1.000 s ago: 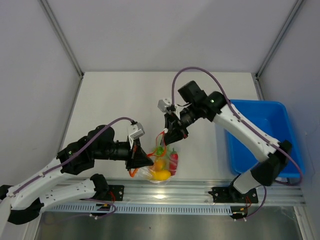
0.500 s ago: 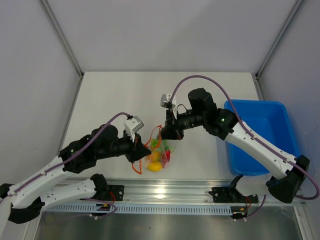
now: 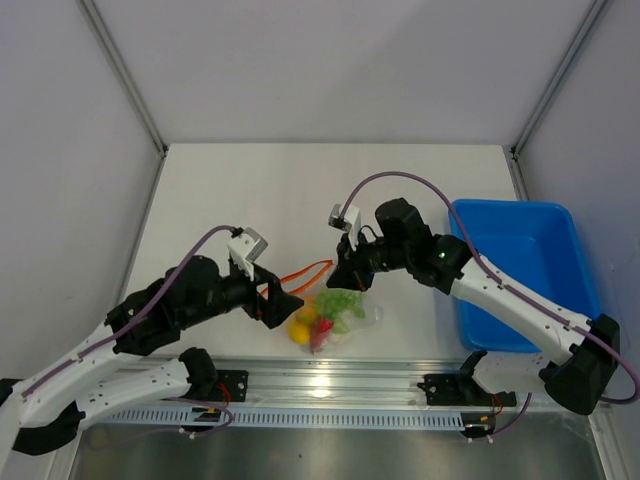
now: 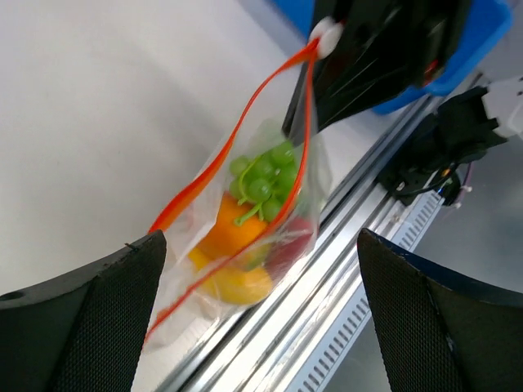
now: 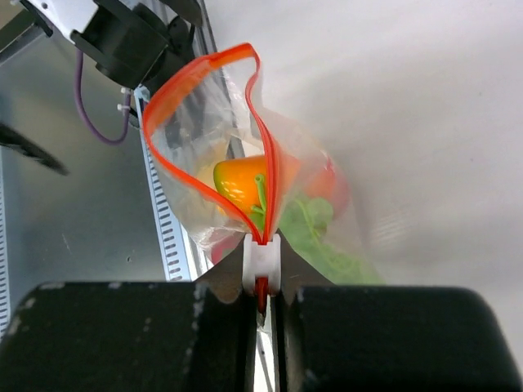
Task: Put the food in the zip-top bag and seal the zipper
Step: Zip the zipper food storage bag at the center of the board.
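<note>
The zip-top bag (image 3: 335,312) lies near the table's front edge, its mouth gaping. Inside it is the food: a green bunch (image 4: 261,175), an orange fruit (image 5: 237,184), a yellow piece (image 4: 237,283) and a red piece (image 5: 331,184). The orange-red zipper (image 3: 300,274) loops open from the bag's mouth. My right gripper (image 3: 345,275) (image 5: 263,290) is shut on the zipper's end, just behind a white slider (image 5: 262,263). My left gripper (image 3: 277,302) (image 4: 260,237) stands wide open left of the bag, its fingers (image 4: 90,327) on either side of it and apart from it.
A blue bin (image 3: 520,270) stands at the right side of the table, behind the right arm. The aluminium rail (image 3: 400,375) runs along the front edge just below the bag.
My left gripper has opened and let go of the bag's edge, drawing back to the left. The bag has sunk and shifted right; the right gripper still holds the zipper end.
</note>
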Robot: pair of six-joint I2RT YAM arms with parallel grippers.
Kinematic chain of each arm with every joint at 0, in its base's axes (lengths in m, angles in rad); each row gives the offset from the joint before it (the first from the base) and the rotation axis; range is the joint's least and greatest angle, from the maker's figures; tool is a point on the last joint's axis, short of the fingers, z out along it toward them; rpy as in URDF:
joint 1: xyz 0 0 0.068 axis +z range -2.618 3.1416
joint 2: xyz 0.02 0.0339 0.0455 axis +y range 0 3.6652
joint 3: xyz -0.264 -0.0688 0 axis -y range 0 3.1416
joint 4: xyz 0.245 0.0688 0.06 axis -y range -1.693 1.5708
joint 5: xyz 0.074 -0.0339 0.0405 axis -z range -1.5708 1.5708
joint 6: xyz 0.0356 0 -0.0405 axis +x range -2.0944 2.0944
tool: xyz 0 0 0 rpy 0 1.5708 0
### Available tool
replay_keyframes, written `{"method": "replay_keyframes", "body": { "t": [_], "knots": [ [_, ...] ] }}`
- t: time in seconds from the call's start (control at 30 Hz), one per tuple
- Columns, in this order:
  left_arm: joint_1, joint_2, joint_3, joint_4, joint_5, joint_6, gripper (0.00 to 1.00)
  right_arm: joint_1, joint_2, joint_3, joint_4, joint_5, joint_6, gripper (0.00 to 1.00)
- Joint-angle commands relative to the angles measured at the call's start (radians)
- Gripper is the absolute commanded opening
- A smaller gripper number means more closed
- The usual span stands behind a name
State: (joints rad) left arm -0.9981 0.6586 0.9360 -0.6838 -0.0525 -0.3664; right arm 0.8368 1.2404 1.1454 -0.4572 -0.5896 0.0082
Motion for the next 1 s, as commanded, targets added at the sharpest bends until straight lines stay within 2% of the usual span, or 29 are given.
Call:
{"method": "replay_keyframes", "body": {
  "t": [0.0, 0.23, 0.37, 0.57, 0.7, 0.8, 0.83, 0.97],
  "knots": [
    [0.006, 0.012, 0.027, 0.148, 0.078, 0.089, 0.99, 0.010, -0.052, 0.002, 0.003, 0.016, 0.027, 0.00],
    [0.004, 0.125, 0.020, 0.342, 0.236, 0.271, 0.99, 0.012, -0.087, -0.033, -0.030, -0.095, 0.007, 0.00],
    [0.004, 0.170, 0.003, 0.429, 0.296, 0.311, 0.99, 0.007, -0.096, -0.038, -0.064, -0.107, -0.004, 0.00],
    [0.004, 0.266, 0.012, 0.397, 0.315, 0.317, 0.98, -0.013, -0.124, -0.055, -0.048, -0.188, -0.004, 0.00],
    [0.010, 0.288, -0.008, 0.369, 0.319, 0.311, 0.90, -0.031, -0.137, -0.065, -0.052, -0.229, -0.004, 0.00],
    [0.033, 0.285, -0.029, 0.379, 0.365, 0.308, 0.77, -0.034, -0.151, -0.079, -0.063, -0.280, -0.040, 0.00],
    [0.041, 0.283, -0.037, 0.382, 0.382, 0.305, 0.68, -0.038, -0.157, -0.082, -0.072, -0.301, -0.056, 0.00],
    [0.099, 0.276, -0.066, 0.403, 0.535, 0.288, 0.49, -0.044, -0.167, -0.098, -0.116, -0.374, -0.111, 0.00]
  ]
}}
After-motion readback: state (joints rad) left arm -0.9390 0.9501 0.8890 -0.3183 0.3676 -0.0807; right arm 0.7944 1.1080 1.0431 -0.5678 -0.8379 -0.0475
